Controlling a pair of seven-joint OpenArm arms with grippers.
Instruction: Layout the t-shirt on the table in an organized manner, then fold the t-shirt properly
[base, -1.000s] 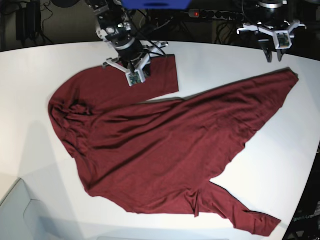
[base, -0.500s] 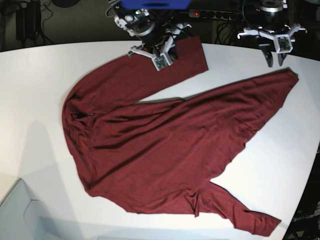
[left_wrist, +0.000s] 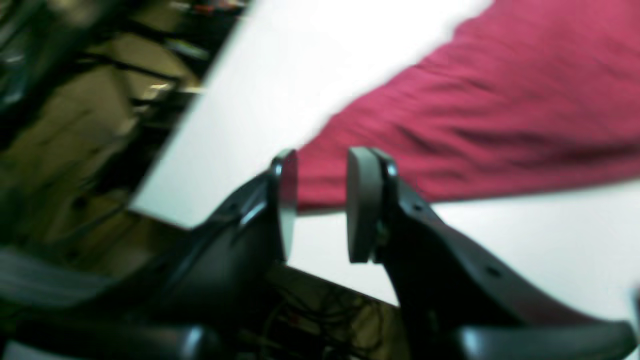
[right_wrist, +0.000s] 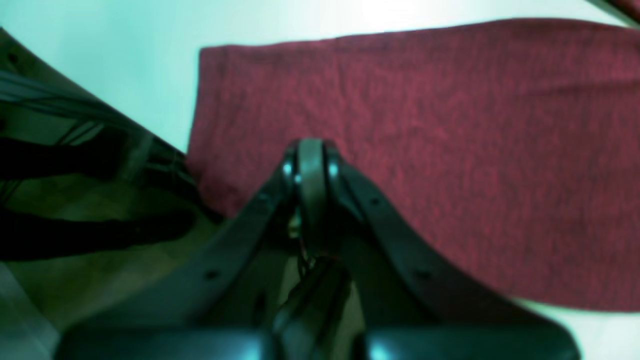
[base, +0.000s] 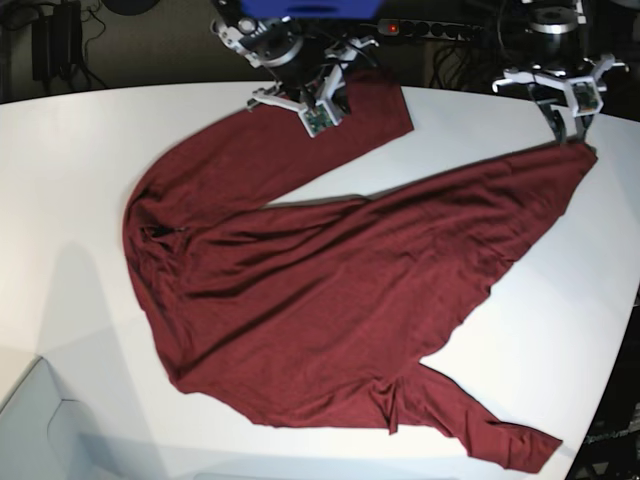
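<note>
Layout stage, unfinished: t-shirt (base: 330, 290) spread skewed on table (base: 70, 150), folding not begun. Right gripper (right_wrist: 311, 150) pinched closed at sleeve; left gripper (left_wrist: 320, 200) parted, empty, over corner.

Dark room behind the work surface, dim overall, bright light only from above. Black power strip (base: 440, 30) along the back edge with a red switch lit (base: 392, 27). Tangle of black cables (base: 455, 62) hanging below it. Blue panel (base: 312, 8) at top centre, cut off by the frame. Far left corner: dark box or gear (base: 55, 45) with more wires, too dim to tell. Bottom left: pale grey surface (base: 40, 430), lower than the tabletop, with an angled edge. Left wrist view shows a tan-brown floor (left_wrist: 65, 130), blurred, dark struts across it. Right wrist view: dim floor, green tint, cables.
</note>
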